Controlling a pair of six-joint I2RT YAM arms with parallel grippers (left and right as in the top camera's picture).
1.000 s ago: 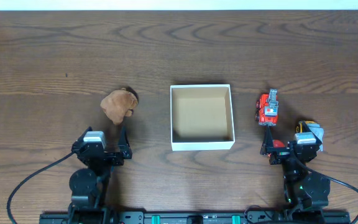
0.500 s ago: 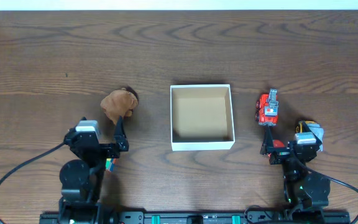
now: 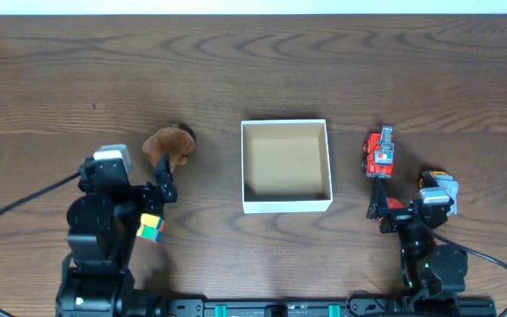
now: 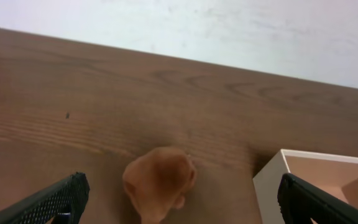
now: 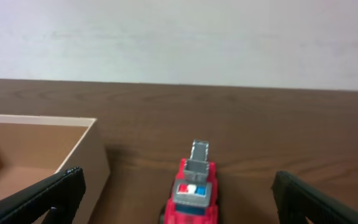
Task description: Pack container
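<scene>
The container (image 3: 286, 206), a white-walled square box with a tan inside, sits mid-table with nothing in it. A brown plush toy (image 3: 167, 145) lies to its left. My left gripper (image 3: 145, 173) is open just short of the plush. In the left wrist view the plush (image 4: 160, 183) lies on the table ahead, between the wide-apart fingertips (image 4: 48, 202), untouched. A red toy fire truck (image 3: 378, 153) stands right of the container. My right gripper (image 3: 403, 198) is open in front of it. The truck (image 5: 191, 193) shows centred between the spread fingers (image 5: 322, 199), with nothing gripped.
A multicoloured cube (image 3: 150, 227) lies on the table beside the left arm, near the front edge. The container's corner (image 4: 272, 180) shows close to the left gripper's right finger. Its wall (image 5: 89, 155) stands just left of the truck. Dark wooden table all round.
The left arm has risen, uncovering the multicoloured cube beneath it. The right arm has not moved. Both grippers stayed open.
</scene>
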